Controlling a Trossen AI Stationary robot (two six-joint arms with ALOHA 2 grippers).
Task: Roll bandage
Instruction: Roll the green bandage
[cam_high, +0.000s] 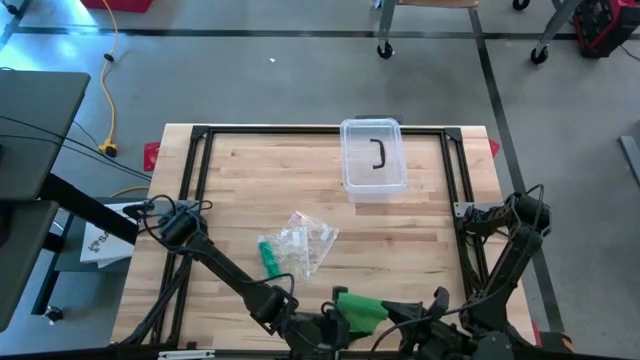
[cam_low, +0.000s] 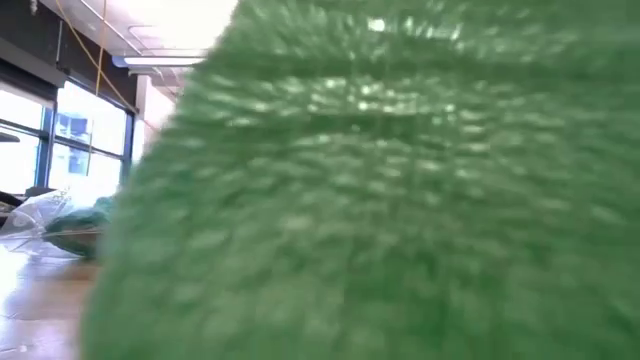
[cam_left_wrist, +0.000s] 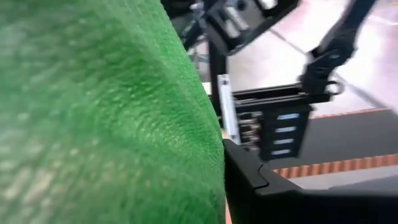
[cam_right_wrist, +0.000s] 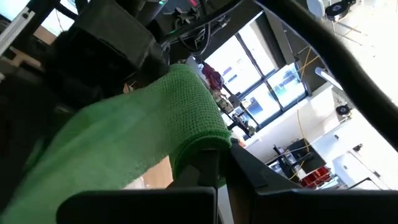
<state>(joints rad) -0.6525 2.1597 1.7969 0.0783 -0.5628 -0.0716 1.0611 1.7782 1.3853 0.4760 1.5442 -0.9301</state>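
Green bandage (cam_high: 360, 308) at the near edge of the table (cam_high: 250, 180), middle of that edge, held up between the two grippers. In the low view the bandage (cam_low: 380, 200) fills almost the whole picture as blurred green weave; its full shape cannot be made out there.

Left gripper (cam_high: 335, 325) meets the bandage from the left side, fingers closed on the cloth. Left wrist view: green fabric (cam_left_wrist: 106, 118) covers more than half the picture, one dark finger (cam_left_wrist: 261, 186) pressed against its edge. Left arm runs from its base at the table's left side diagonally toward the near edge.

Right gripper (cam_high: 400, 318) meets the bandage from the right, fingers clamped on it. Right wrist view: the bandage (cam_right_wrist: 155, 130) drapes as a folded band, its curled end pinched at the dark fingers (cam_right_wrist: 211, 168). Right arm folds down from its base at the table's right side; its lower part is cut off by the picture's edge.

Clear plastic box (cam_high: 373, 158) with a lid and dark handle sits at the far side of the table, well apart from the grippers; contents cannot be told.

Crumpled clear wrapper (cam_high: 305, 240) lies mid-table, with a small green roll (cam_high: 269, 258) just beside it.
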